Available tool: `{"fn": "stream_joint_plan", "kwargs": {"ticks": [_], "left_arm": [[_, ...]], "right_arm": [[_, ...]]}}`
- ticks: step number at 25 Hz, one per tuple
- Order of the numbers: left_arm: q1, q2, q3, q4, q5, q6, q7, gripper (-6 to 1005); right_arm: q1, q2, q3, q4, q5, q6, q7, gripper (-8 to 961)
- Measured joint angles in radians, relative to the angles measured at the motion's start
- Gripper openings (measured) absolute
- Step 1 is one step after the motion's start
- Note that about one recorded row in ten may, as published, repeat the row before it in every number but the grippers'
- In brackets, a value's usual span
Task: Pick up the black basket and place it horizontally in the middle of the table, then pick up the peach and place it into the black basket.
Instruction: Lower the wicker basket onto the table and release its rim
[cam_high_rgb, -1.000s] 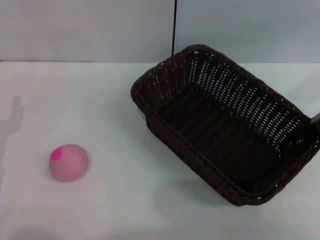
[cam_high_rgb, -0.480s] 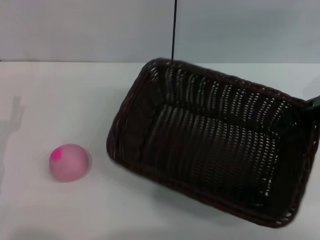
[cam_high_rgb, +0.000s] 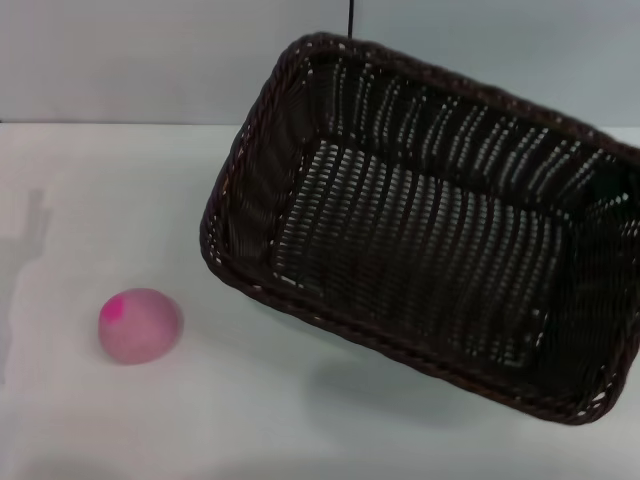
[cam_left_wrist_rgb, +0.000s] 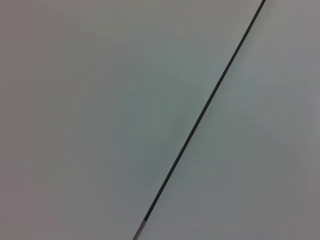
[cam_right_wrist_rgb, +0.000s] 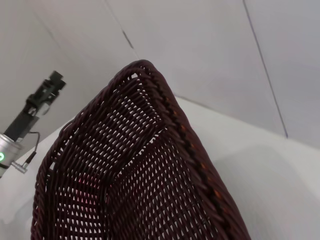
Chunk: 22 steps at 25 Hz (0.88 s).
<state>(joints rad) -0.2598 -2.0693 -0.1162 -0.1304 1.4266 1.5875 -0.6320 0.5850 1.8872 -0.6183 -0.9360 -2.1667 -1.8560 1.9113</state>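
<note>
Basket (cam_high_rgb: 420, 250) airborne on the right side, long axis skewed, tilted toward the peach (cam_high_rgb: 140, 325) on the worktop (cam_high_rgb: 120, 200). Right claw state: closed on the basket rim.

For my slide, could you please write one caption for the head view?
Dark woven wicker basket lifted and tilted above the white table, small pink peach resting apart on the robot's left.

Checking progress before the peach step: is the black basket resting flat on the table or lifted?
Lifted and tilted: the black basket hangs above the table, casting a separate shadow beneath.
</note>
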Motion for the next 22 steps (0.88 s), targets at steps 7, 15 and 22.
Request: {"fn": "stream_joint_plan", "kwargs": {"ticks": [7,15,22], "left_arm": [[0.001,0.0,0.004,0.0,0.0,0.0,-0.038,768],[0.023,-0.002,0.028,-0.026,0.0,0.001,-0.041,768],[0.036,0.0,0.043,-0.042,0.0,0.004,-0.056,767]], "right_arm": [[0.05,-0.033,-0.007,-0.021,0.02,-0.023,-0.168,181],[0.091,-0.014,-0.081,-0.022,0.0,-0.002,-0.309,180],[0.11,-0.007,-0.125,0.052,-0.022,0.042,-0.403,180]]}}
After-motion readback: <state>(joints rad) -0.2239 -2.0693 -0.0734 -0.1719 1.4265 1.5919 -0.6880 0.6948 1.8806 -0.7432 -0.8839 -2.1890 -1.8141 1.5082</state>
